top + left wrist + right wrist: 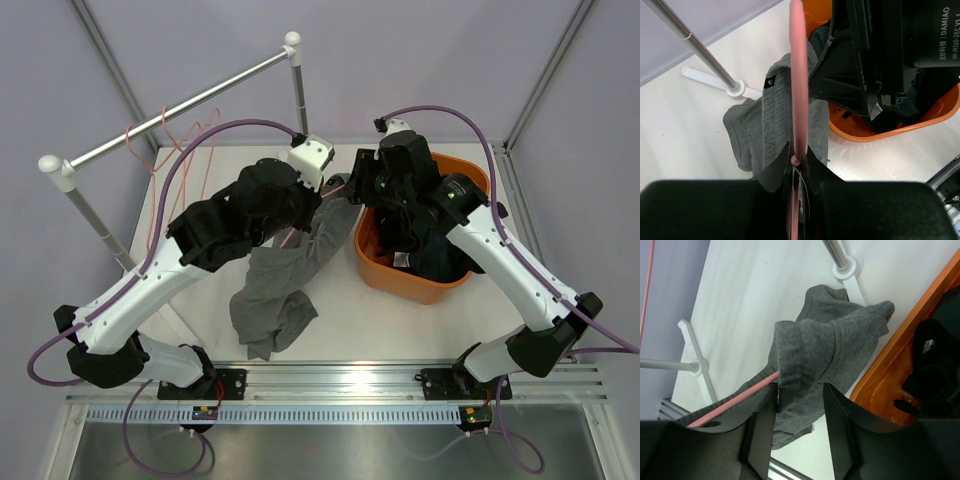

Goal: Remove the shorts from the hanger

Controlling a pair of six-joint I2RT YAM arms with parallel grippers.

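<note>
Shorts of mid-grey cloth point(275, 290) hang half off the pink hanger point(798, 75) near the middle of the table. One end is bunched high between the two wrists and the rest trails toward 7 o'clock onto the tabletop. The orange basket point(400, 285) sits at 3 o'clock of them, with dark shorts point(935, 370) already lying inside. The clothes rail point(180, 110) stands off at 10 o'clock.

The left gripper point(797, 152) is clamped on the hanger, low on it by its thin wire, and the pink bar runs away toward 12 o'clock in its wrist view. The right gripper point(800, 387) straddles a thick fold of the grey shorts, one finger on each side and both very close to the cloth. The bar slips under the fabric at 8 o'clock of that fold. The jaws do not pinch the cloth yet but only bracket it.

The step in hand looks like securing that fold so the pair can be drawn off. It is best to bite cloth alone and keep the bar out of the jaws, and to take enough thickness that the soft fabric cannot slide free. The left arm should hold the hanger steady while the right pulls along the bar toward its free end, not across it. The pull should then go up and toward 3 o'clock so the trailing leg clears the basket rim. A hem could snag on the hanger's tip, so the pull should be slow.
</note>
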